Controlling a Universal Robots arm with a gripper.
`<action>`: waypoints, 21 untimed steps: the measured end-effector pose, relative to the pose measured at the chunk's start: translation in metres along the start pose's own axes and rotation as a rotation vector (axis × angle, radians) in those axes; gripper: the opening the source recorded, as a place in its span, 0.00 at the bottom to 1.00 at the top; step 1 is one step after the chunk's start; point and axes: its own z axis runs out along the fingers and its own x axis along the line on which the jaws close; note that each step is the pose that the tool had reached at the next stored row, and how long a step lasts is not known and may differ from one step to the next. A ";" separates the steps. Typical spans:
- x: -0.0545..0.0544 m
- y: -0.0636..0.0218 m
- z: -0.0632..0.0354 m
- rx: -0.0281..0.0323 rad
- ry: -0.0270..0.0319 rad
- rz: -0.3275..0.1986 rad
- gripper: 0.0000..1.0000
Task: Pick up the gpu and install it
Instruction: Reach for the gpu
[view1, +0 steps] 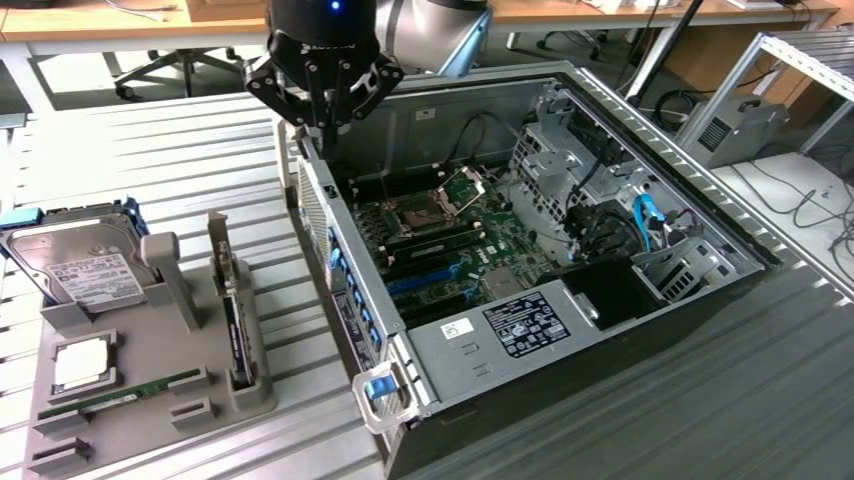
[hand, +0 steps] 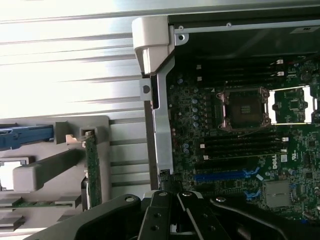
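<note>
Gpu (view1: 240, 338) stood on edge in the holder (view1: 134, 432) beside the case (view1: 441, 365) — gripper (view1: 320, 122) shut on nothing.

The gpu is seen slotted upright in the grey holder, just beside the case's outer wall, on the exterior view's left of the case; its green board side is turned toward the case. The gripper is held above the case's far corner, over the wall nearest the holder, with its fingers pressed together and nothing between them. It is well apart from the gpu and touches nothing. The case is laid on its side with the panel off, and the motherboard (view1: 467, 255) is exposed inside. Farther from the case than the gpu, a hard drive (view1: 80, 270), a CPU (view1: 83, 362) and a RAM stick (view1: 120, 393) are set in the holder.
</note>
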 end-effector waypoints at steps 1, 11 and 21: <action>0.000 0.0000 0.0000 0.0000 0.0000 0.000 0.11; 0.005 -0.0004 -0.0001 0.0000 0.0000 0.000 0.11; 0.009 -0.0007 -0.0003 0.0000 0.0000 0.000 0.11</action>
